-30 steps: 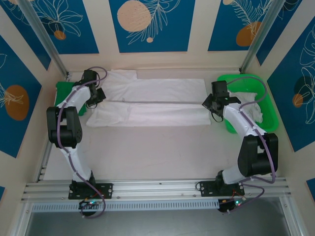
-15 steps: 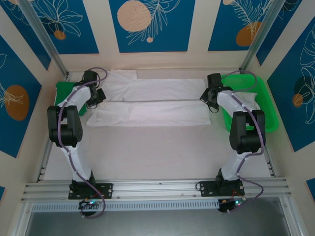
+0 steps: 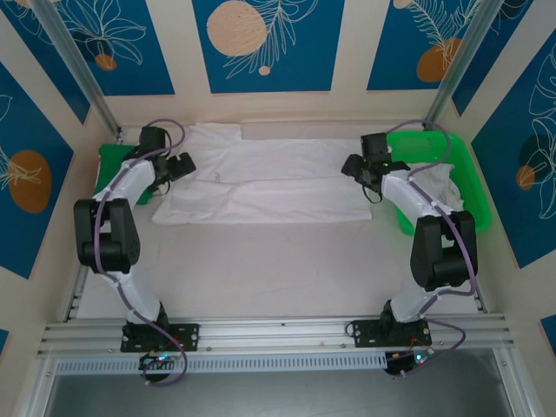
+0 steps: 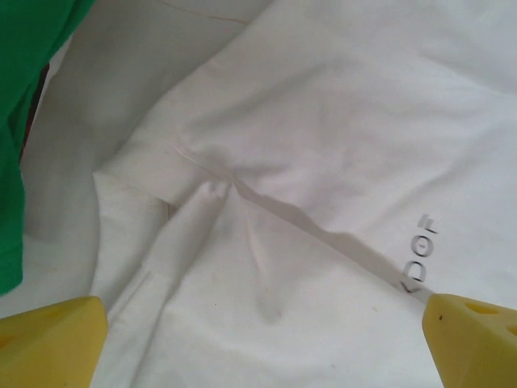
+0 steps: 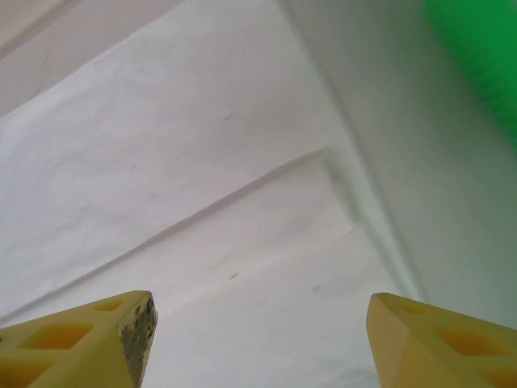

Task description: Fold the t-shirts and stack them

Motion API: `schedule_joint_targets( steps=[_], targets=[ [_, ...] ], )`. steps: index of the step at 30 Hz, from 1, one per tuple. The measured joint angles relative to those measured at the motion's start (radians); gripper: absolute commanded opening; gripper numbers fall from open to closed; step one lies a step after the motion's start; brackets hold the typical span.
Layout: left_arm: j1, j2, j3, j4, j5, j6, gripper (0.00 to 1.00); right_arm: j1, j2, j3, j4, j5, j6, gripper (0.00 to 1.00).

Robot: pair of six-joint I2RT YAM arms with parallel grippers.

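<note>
A white t-shirt [image 3: 269, 178] lies flat across the far half of the table, with a long fold line running left to right. In the left wrist view the t-shirt [image 4: 307, 137] shows a crease and a small grey print. My left gripper [image 3: 183, 164] hovers over the shirt's left end, and its yellow fingers [image 4: 56, 339] stand wide apart; the left gripper [image 4: 262, 347] is open with only cloth below. My right gripper [image 3: 349, 165] hangs over the shirt's right end. The right gripper [image 5: 262, 339] is open above the t-shirt [image 5: 186, 186], holding nothing.
A bright green tray [image 3: 473, 187] stands at the right with more white cloth [image 3: 443, 187] bunched in it. A second green piece [image 3: 109, 165] lies at the left wall behind the left arm. Bare table [image 3: 278, 269] stretches in front of the shirt.
The right arm shifted slightly at the shirt's right end. The left gripper opened over the shirt. The dark gap along the fold has closed.
</note>
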Motion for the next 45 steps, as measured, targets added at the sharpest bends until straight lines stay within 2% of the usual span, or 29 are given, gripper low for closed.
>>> schedule_joint_targets(
  steps=[7, 14, 18, 25, 35, 41, 45],
  targets=[
    [-0.072, -0.055, -0.17, 0.104, 0.051, -0.069, 1.0, 0.126, 0.088, -0.068, 0.042, -0.08, 0.039, 0.65],
    [-0.089, -0.042, -0.307, 0.156, 0.059, -0.105, 1.0, 0.118, 0.116, -0.185, 0.066, -0.117, 0.103, 0.63],
    [-0.089, -0.085, -0.39, 0.227, 0.056, -0.109, 1.0, 0.106, 0.066, -0.246, 0.085, -0.129, 0.134, 0.63],
    [-0.089, -0.263, -0.605, 0.285, 0.067, -0.13, 1.0, 0.135, -0.067, -0.373, 0.036, -0.131, 0.191, 0.63],
    [-0.089, -0.568, -0.845, 0.209, 0.074, -0.182, 1.0, 0.202, -0.354, -0.591, -0.121, -0.132, 0.329, 0.63],
    [-0.089, -0.668, -0.878, 0.106, 0.074, -0.201, 1.0, 0.214, -0.433, -0.614, -0.211, -0.136, 0.354, 0.64],
    [-0.089, -0.662, -0.811, 0.017, 0.073, -0.216, 1.0, 0.214, -0.467, -0.57, -0.245, -0.135, 0.341, 0.66]
  ],
)
